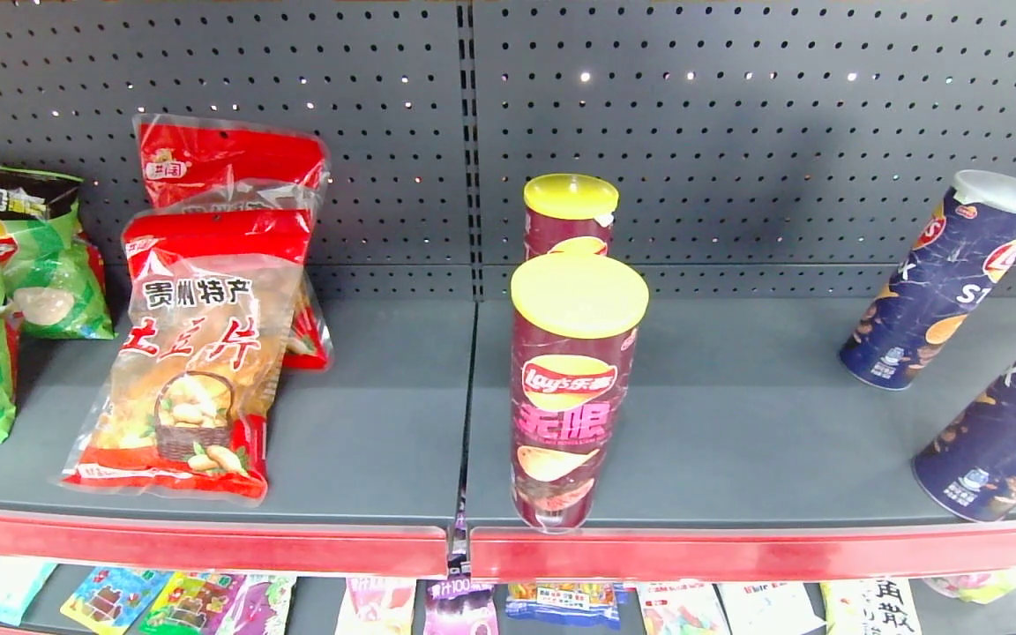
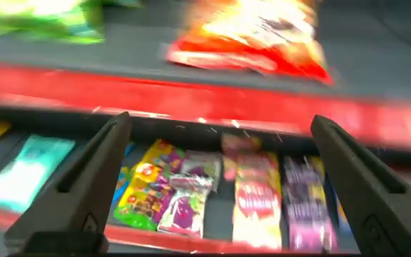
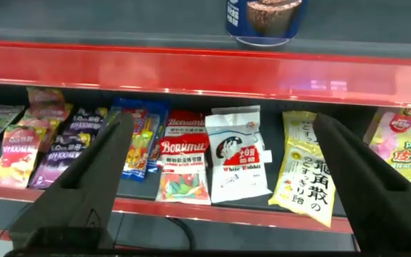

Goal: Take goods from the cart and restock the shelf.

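Red strip (image 1: pixel 208 538) along the front of the shelf (image 1: pixel 737 423), long side running left to right, up above both grippers. Left gripper (image 2: pixel 220 121) spread wide, nothing in it, facing the candy packs (image 3: pixel 237 153) one level down, under the red bag (image 2: pixel 248 36). Right gripper (image 3: pixel 223 120) spread wide too, nothing in it, under a blue can (image 3: pixel 262 18). Dark red can (image 1: pixel 571 388) between the two, standing straight up at the front edge, lid on top. Likely need: up and forward for either arm to reach the grey top.
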`<state>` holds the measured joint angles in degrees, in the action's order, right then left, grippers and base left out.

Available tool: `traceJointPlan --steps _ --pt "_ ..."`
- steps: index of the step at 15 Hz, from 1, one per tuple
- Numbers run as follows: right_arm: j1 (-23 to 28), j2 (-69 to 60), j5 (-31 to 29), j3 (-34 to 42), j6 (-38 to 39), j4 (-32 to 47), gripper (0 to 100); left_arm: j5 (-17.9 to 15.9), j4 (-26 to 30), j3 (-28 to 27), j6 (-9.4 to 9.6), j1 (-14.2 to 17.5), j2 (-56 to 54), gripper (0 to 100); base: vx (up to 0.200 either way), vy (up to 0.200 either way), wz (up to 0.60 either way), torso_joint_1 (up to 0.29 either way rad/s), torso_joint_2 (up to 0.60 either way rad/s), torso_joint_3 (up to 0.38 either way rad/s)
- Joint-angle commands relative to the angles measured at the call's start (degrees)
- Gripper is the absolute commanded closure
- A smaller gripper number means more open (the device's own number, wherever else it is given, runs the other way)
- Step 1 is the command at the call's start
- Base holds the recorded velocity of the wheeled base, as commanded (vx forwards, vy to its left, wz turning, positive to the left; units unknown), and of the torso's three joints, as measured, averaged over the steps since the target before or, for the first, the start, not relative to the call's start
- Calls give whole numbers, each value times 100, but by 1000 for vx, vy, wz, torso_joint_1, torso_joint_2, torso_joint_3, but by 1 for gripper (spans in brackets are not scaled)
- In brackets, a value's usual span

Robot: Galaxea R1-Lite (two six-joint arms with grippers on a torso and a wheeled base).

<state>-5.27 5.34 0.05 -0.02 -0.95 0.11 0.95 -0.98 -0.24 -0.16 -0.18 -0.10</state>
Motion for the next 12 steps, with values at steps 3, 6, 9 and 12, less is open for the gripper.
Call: traceJointPlan --steps 3,6,9,12 --pt "-1 20 136 -6 7 7 0 -192 124 7 -327 9 10 0 0 0 0 0 0 0" --pt "-1 20 -58 -6 69 7 0 344 106 16 -336 9 10 0 0 0 0 0 0 0" --pt "8 20 -84 -6 69 7 0 274 106 16 -195 1 10 0 0 0 0 0 0 0" --pt "8 20 -84 -6 69 7 0 300 106 16 -204 1 10 0 0 0 0 0 0 0"
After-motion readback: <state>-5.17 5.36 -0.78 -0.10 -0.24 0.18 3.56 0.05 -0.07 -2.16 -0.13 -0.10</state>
